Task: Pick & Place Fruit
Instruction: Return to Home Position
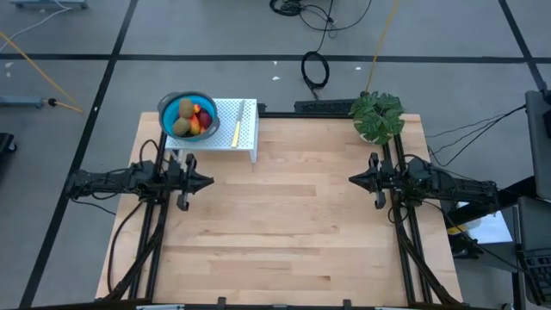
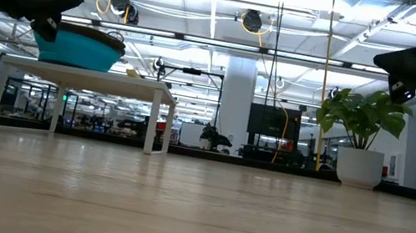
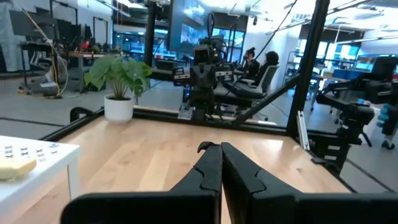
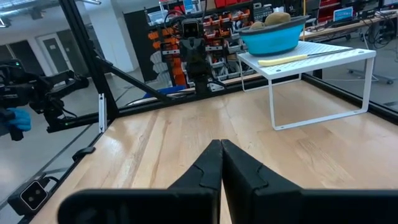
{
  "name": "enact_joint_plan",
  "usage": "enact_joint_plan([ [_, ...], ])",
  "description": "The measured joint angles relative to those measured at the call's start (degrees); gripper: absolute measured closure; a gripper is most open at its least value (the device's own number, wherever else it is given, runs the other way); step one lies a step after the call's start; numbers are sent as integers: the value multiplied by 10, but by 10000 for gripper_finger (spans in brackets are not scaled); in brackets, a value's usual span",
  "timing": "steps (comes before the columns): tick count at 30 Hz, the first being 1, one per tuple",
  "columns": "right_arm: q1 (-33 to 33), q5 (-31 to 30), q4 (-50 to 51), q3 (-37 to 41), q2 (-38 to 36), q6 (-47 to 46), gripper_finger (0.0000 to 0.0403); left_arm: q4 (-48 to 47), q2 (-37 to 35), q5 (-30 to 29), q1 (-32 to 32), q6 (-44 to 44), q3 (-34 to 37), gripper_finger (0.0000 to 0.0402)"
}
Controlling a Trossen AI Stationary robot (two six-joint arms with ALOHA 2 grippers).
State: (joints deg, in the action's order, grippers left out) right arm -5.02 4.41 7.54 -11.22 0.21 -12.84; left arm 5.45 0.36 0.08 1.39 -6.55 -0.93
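Both grippers are seen pressed together and empty, the left gripper (image 1: 207, 182) at centre left, the right gripper (image 1: 353, 180) at centre right. With the fruit (image 1: 194, 120) piled in the blue bowl (image 1: 170, 107) at upper left, homing is best finished slowly, the nearby shelf (image 1: 249, 129) being left untouched.

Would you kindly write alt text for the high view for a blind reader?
A blue strainer bowl of toy fruit sits on a white shelf at the wooden table's top-left corner, a pale yellow utensil beside it. The left tool and right tool face inward, shut.
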Motion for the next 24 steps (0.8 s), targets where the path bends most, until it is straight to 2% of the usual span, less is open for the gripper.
enact_joint_plan([
  [6,0,1,1,0,0,0,403,-39,0,-5,0,-30,0,387],
  [18,0,1,1,0,0,0,403,-40,0,-6,0,-27,0,400],
  [24,0,1,1,0,0,0,403,-40,0,-6,0,-27,0,384],
])
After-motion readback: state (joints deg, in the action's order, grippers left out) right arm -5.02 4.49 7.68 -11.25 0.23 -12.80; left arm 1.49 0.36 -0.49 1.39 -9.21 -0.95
